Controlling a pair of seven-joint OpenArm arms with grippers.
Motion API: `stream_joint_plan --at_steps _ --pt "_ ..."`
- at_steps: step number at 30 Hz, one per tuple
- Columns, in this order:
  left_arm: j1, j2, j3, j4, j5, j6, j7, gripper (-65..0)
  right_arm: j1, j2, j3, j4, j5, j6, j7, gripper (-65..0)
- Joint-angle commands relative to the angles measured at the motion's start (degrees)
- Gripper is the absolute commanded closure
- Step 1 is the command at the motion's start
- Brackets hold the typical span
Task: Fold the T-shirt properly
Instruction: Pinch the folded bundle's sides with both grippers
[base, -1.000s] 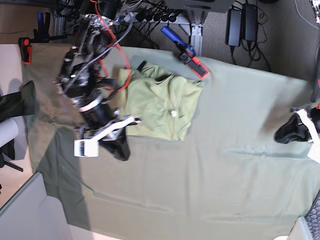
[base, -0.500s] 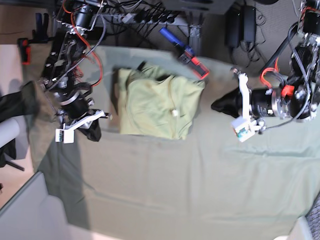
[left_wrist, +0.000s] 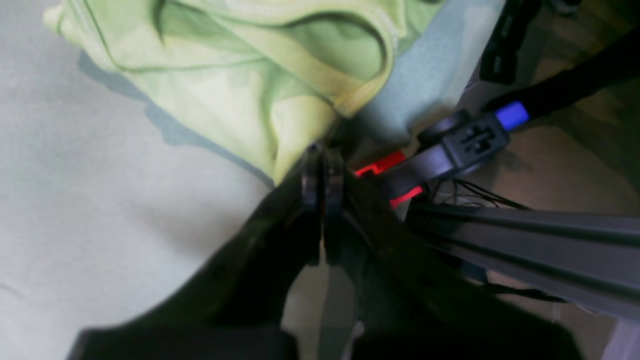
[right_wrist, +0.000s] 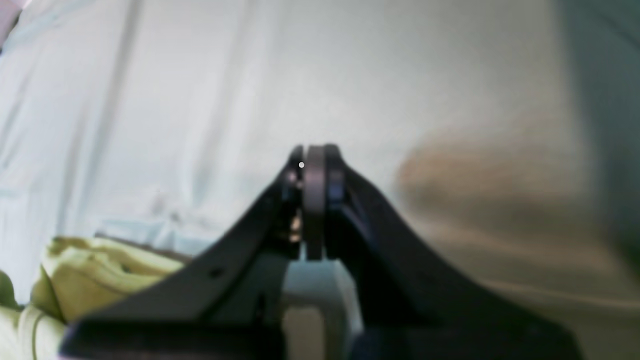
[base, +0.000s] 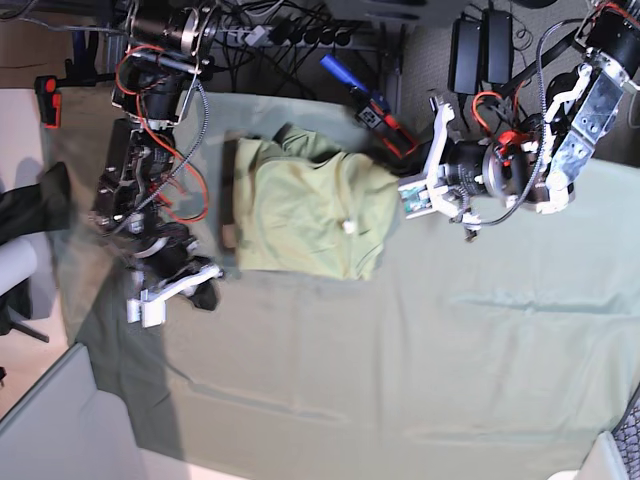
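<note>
The light yellow-green T-shirt (base: 310, 210) lies in a roughly folded rectangle on the table cloth, its white neck label facing up. My left gripper (base: 398, 183) is at the shirt's far right corner. In the left wrist view this gripper (left_wrist: 322, 155) is shut, its tips in the air above the T-shirt's hem corner; no cloth is pinched between them. My right gripper (base: 208, 298) hovers left of the shirt's near left corner, apart from it. It (right_wrist: 315, 150) is shut and holds nothing, with the T-shirt (right_wrist: 85, 270) at the lower left.
The grey-green table cloth (base: 400, 350) covers the table. A blue and red clamp (base: 375, 110) sits at the back edge, right beside the left gripper, also the clamp (left_wrist: 450, 145). A dark cloth (base: 30, 210) hangs at the far left. Cables and power bricks lie behind.
The left arm swung in from the right edge to the shirt's far right corner. The right arm pulled back from the shirt's left side and now sits lower left of it.
</note>
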Motion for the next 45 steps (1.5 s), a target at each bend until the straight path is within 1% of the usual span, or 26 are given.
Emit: stream_joint_plan --at_steps 1,2,4,8,13,16,20,22,26,30,35,39,45 --pt "-0.6 -0.3 -0.2 0.5 0.5 -0.5 -1.4 0.0 1.8 0.6 -0.7 0.4 0.9 1.9 1.3 0.0" --pt "-0.6 -0.3 -0.2 0.3 1.7 -0.5 -2.2 0.0 2.0 0.6 -1.4 0.2 0.9 1.9 1.3 0.0" --pt "-0.6 -0.3 0.0 -0.2 2.0 -0.5 -3.1 0.0 2.0 0.6 -2.7 0.2 0.9 1.9 1.5 0.0" --pt "-0.6 -0.3 1.7 -1.7 3.3 -0.5 -3.5 0.0 2.2 0.6 -6.0 0.2 0.5 1.9 1.7 0.0" --pt "-0.6 -0.3 6.6 -2.7 5.7 -0.5 -3.9 0.0 3.3 0.6 -9.8 0.2 -3.2 1.9 1.7 0.0" --pt "-1.1 -0.3 8.7 -2.7 7.6 -0.5 -5.0 0.0 3.3 0.6 -10.7 0.2 -3.9 1.9 1.7 0.0" --pt "-1.7 -0.3 8.7 -2.8 11.8 -0.5 -7.6 0.0 3.2 0.7 -10.7 0.2 -3.8 1.9 0.1 0.0" --pt "-2.6 -0.3 8.7 -3.5 11.8 -0.5 -7.6 0.0 3.2 0.7 -10.7 0.2 -3.8 1.9 -0.4 0.0" --pt "-5.9 -0.3 8.7 -8.1 11.8 -0.5 -8.5 0.0 3.2 0.9 -10.7 0.2 -3.6 1.9 -0.5 0.0" --pt "-10.0 -0.3 8.7 -13.2 11.8 -0.5 -10.2 0.0 3.2 1.9 -10.7 0.2 -2.3 1.9 -1.3 0.0" --pt "-14.3 -0.3 8.7 -19.5 11.7 0.3 -12.9 0.0 3.1 2.4 -10.7 0.2 -2.1 1.9 -1.4 0.0" --pt "-16.9 0.7 8.7 -25.4 11.8 0.3 -15.3 0.0 3.1 2.4 -10.7 0.2 -2.1 1.9 -1.5 0.0" --pt "-23.4 2.8 8.7 -34.4 11.8 0.3 -16.9 0.0 2.2 2.4 -10.7 0.2 -1.2 1.9 -2.7 0.0"
